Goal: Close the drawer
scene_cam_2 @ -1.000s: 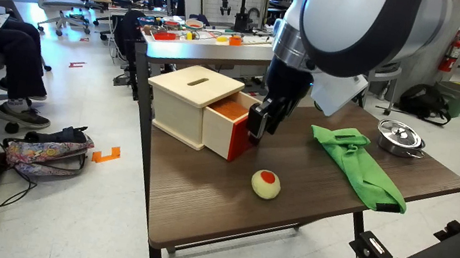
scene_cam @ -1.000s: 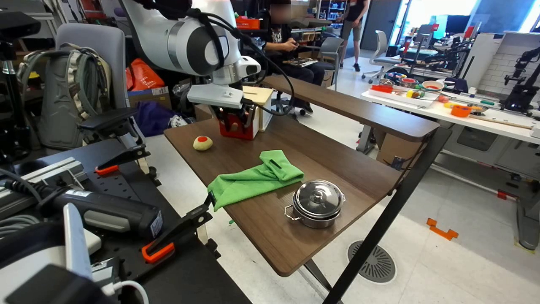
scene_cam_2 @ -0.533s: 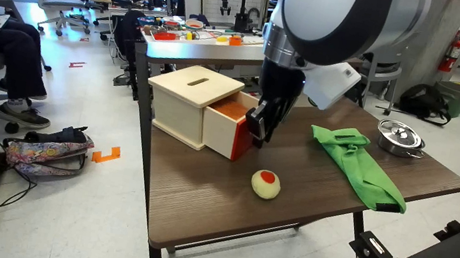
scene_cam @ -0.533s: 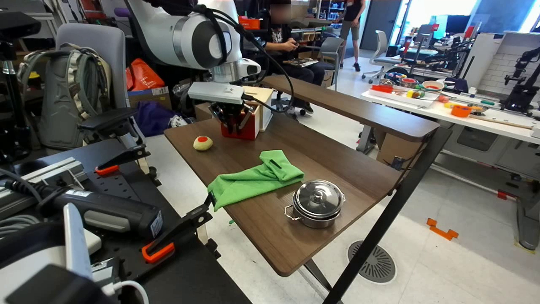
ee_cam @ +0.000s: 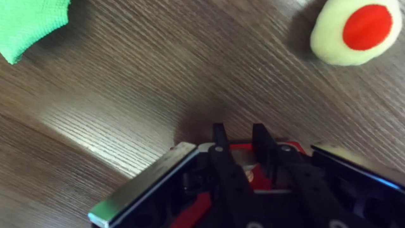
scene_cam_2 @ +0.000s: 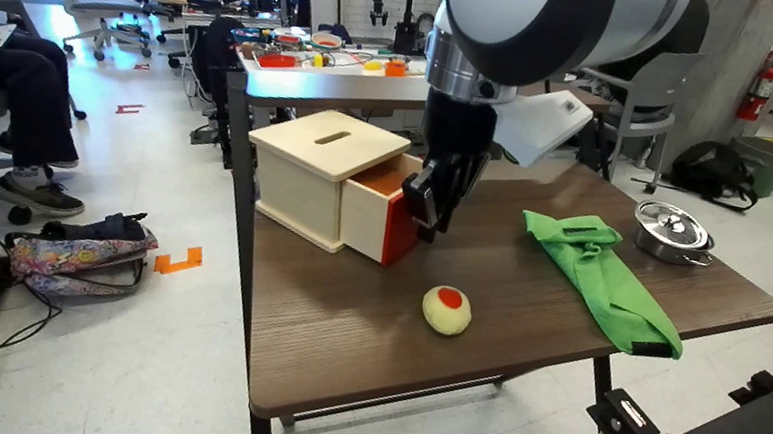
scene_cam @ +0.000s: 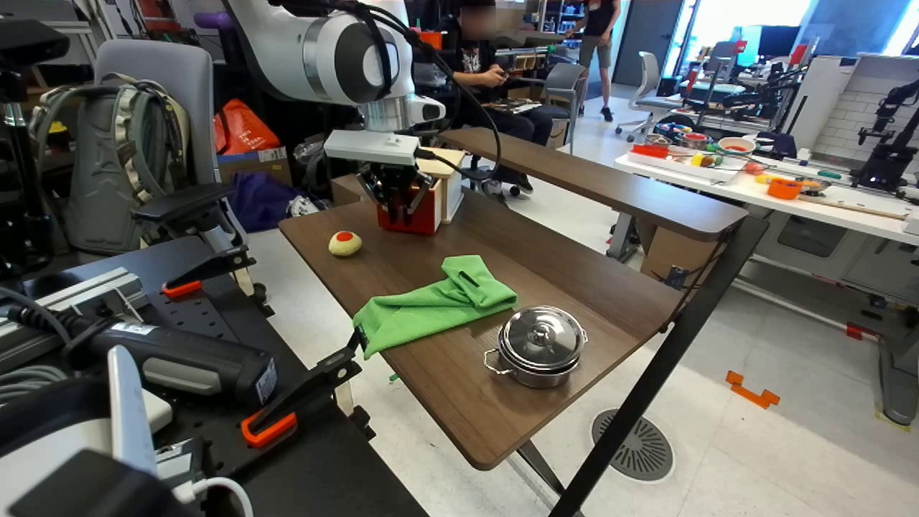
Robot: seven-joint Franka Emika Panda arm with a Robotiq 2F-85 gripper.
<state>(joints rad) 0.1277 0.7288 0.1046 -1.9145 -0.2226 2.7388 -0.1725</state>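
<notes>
The drawer [scene_cam_2: 363,222] sticks part way out of a pale wooden box [scene_cam_2: 293,181] with a slotted top; its front [scene_cam: 422,224] is red. Through the gap behind the front, the orange inside [scene_cam_2: 385,179] shows in an exterior view. My gripper [scene_cam_2: 421,223] points downward right in front of that red face. In the wrist view the two dark fingers of the gripper [ee_cam: 239,128] stand on either side of the drawer's round knob [ee_cam: 243,156] and are shut on it. Both exterior views have the knob hidden behind the fingers.
A cream plush ball [scene_cam_2: 447,312] with a red spot lies near the drawer by the table edge. Farther along are a green cloth [scene_cam: 438,305] and a lidded steel pot [scene_cam: 540,348]. A raised shelf [scene_cam: 596,179] runs along one side of the table.
The fingers have come together around the knob, which showed between them a second ago. Over the last half second gripper and drawer front have moved slightly toward the box.
</notes>
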